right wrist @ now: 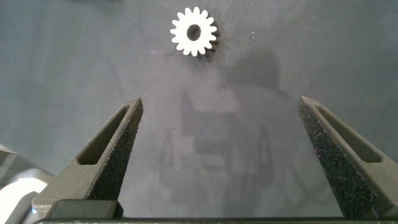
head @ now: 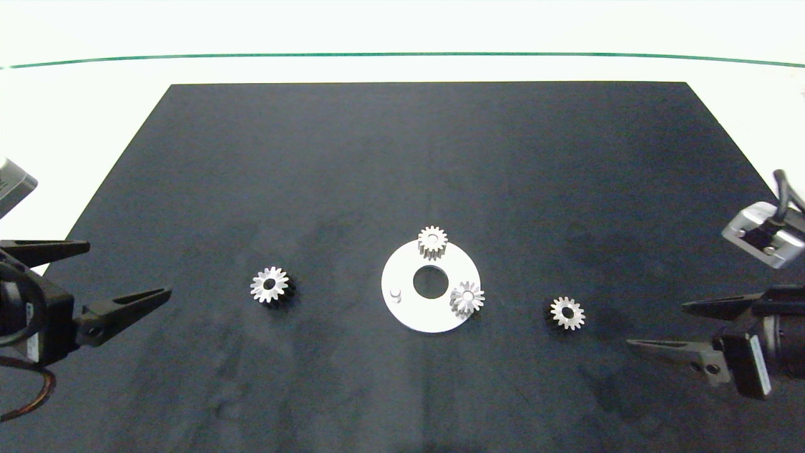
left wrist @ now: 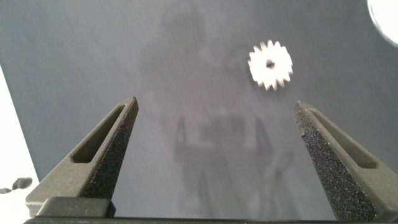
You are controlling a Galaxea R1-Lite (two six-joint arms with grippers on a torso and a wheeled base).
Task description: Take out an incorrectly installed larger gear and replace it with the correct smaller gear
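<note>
Silver gears, four of them, are sitting on the black mat point(head: 402, 157) covering the counter point(head: 94, 94). The white disc point(head: 402, 314) is lying mid-mat with a bare peg point(head: 395, 293) at its 9 o'clock. Two gears are sitting on the disc: one point(head: 433, 242) at 12 o'clock, one point(head: 467, 298) at roughly 4 o'clock.

Two loose gears are lying flat on the mat. One point(head: 270, 285) is at 9 o'clock of the disc, well apart from it; it looks the widest and longest-toothed, so I'm reading it as the larger gear. The other point(head: 567, 313) is at 3 o'clock of the disc, shorter teeth, likely the smaller gear.

Left hand point(head: 104, 280) is hovering at the mat's 9 o'clock edge, fingers spread wide, holding nothing, pointing at the larger gear. Right hand point(head: 682, 326) is hovering at the 3 o'clock edge, fingers also wide apart and empty, with the smaller gear near and straight ahead of it.

Judgement: the larger gear is already off the disc, so removal looks done; the step in hand is fetching the smaller gear. Next move is calling for the right hand reaching in, straddling that gear, closing across its teeth, then carrying it over the bare peg and lining the hole up before lowering.
</note>
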